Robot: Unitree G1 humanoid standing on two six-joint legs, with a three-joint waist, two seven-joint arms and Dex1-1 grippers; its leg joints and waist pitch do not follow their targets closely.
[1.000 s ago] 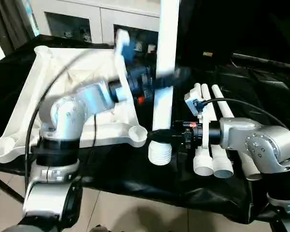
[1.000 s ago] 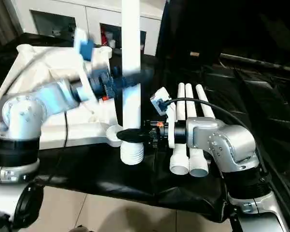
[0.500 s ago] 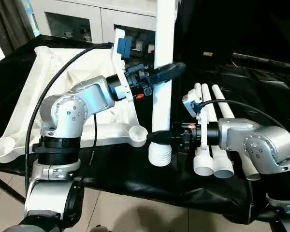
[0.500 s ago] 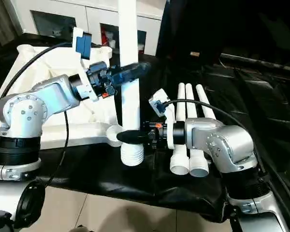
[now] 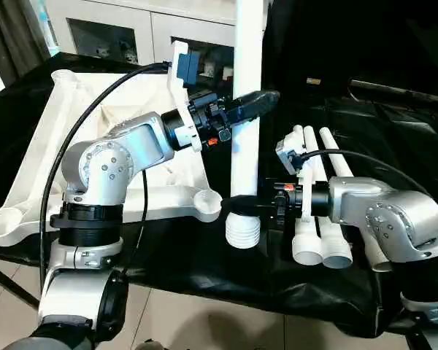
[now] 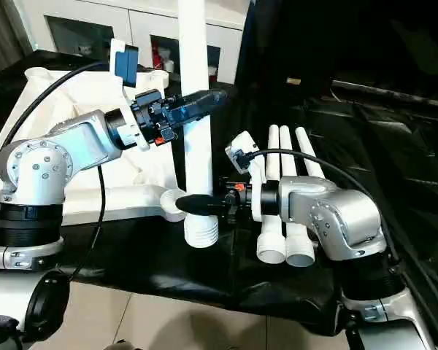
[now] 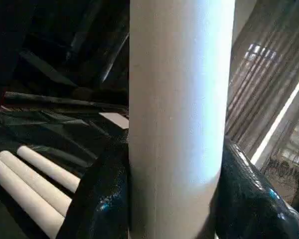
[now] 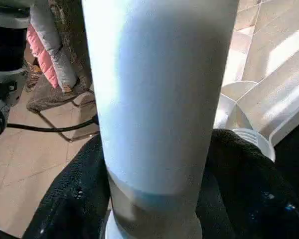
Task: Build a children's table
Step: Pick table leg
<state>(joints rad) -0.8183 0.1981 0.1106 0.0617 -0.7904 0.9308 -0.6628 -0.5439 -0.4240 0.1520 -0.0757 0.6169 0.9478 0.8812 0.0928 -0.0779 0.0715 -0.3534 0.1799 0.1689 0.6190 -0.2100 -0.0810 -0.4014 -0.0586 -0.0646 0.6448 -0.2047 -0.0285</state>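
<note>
Since a second ago the left gripper (image 5: 250, 102) has closed around the upright leg (image 5: 247, 131). In the head views, the right gripper (image 5: 242, 206) clasps it near the ribbed end; three legs (image 5: 317, 204) lie beside; top (image 5: 95, 153) left. In the wrist views, black fingers (image 7: 97, 196) flank the leg, whose ends are cut off.
</note>
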